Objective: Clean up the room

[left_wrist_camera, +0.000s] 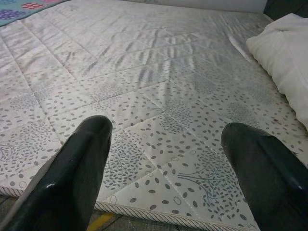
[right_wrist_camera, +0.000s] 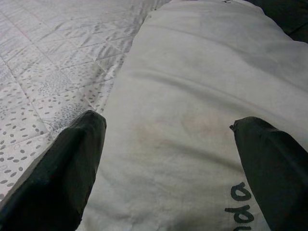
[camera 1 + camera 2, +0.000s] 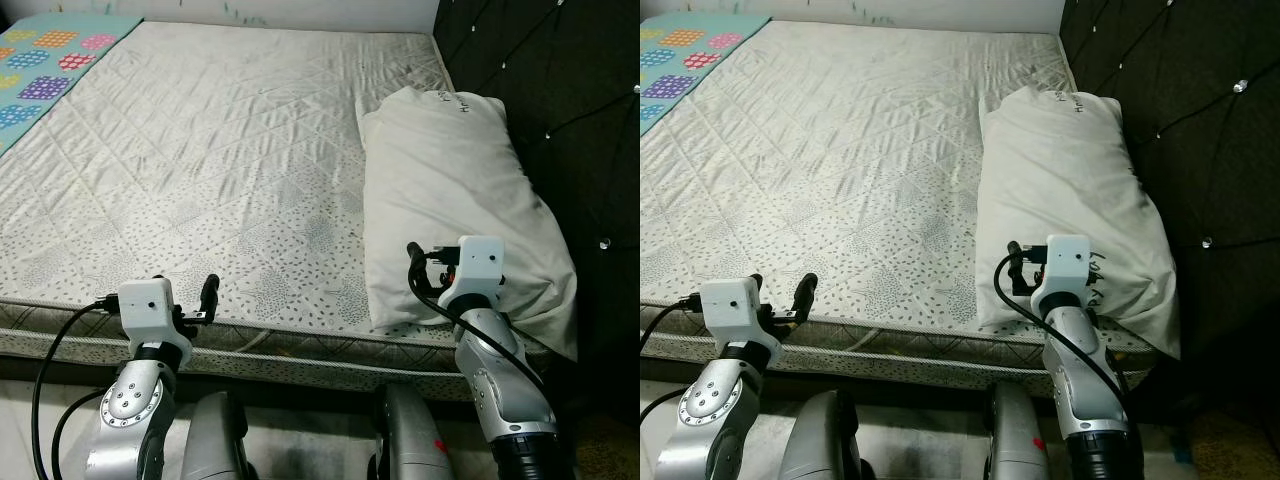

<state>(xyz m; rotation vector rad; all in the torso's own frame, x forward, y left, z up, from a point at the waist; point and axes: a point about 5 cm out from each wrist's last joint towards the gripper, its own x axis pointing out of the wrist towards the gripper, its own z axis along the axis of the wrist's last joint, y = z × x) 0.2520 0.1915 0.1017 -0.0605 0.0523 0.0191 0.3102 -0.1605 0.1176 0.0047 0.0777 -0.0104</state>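
1. mattress [image 3: 220,160]: quilted, pale, printed with small grey leaf and tree patterns; bare of sheets; its piped near edge runs just in front of both arms.
2. pillow [image 3: 455,200]: white, long, lying lengthwise along the right side of the mattress, against the dark tufted headboard [image 3: 560,90]; its near end overhangs the mattress edge a little; dark lettering shows at the far end and near the close end.
3. colourful mat [image 3: 50,60]: teal with heart patches, at the far left corner of the bed, well apart from the pillow.
4. right gripper [image 2: 168,159]: fingers spread wide, empty, held just above the near end of the pillow and aimed along it; whether the tips touch the fabric cannot be told.
5. left gripper [image 1: 168,159]: fingers likewise spread, empty, hovering at the near mattress edge over bare quilting, well apart from the pillow.
6. step in hand, as judged: taking up the pillow to set it straight at the head of the bed.
7. handling note: the pillow is soft and bulky; a pinch at the very corner would likely let it sag and drag. better to drive the right fingers deep over a thick fold of the near end, close firmly, and bring the left gripper across to support the other side before lifting.
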